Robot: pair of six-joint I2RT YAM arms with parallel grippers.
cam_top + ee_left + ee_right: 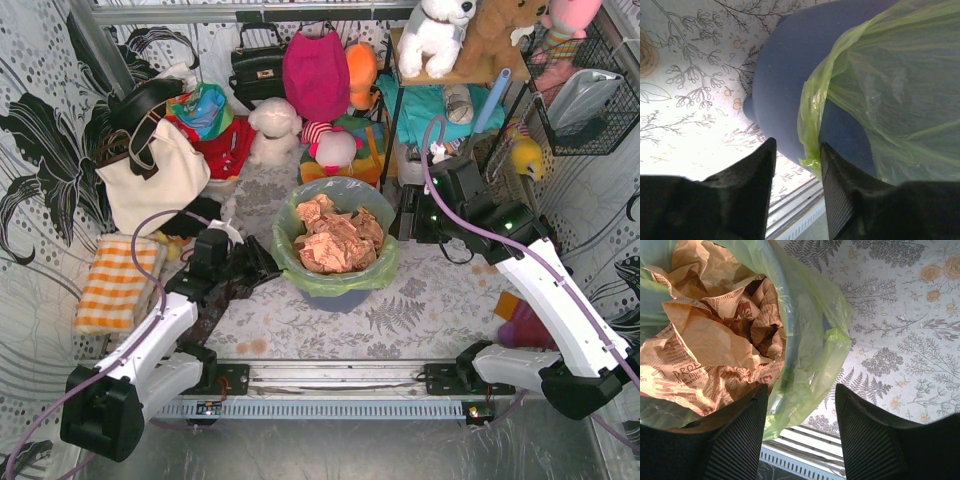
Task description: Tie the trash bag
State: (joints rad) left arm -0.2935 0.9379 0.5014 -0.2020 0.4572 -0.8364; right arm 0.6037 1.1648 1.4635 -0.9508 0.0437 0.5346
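Note:
The trash bag [385, 264] is lime-green and lines the blue-grey bin [335, 298] at the table's middle, its rim folded over the bin's edge. Crumpled orange-brown paper [335, 240] fills it. My left gripper [262, 268] is open, low beside the bin's left side. In the left wrist view the bag's hanging edge [810, 125] lies just by the right finger of the gripper [797, 150], against the bin [785, 65]. My right gripper [408, 215] is open by the bag's right rim. In the right wrist view its fingers [801, 395] straddle a loose fold of bag [810, 330] beside the paper [705, 340].
A cream tote bag [150, 175] and an orange checked cloth [115, 283] lie at the left. Plush toys [275, 130] and handbags crowd the back. A shelf rack [450, 75] stands at the back right. A metal rail [340, 378] runs along the near edge.

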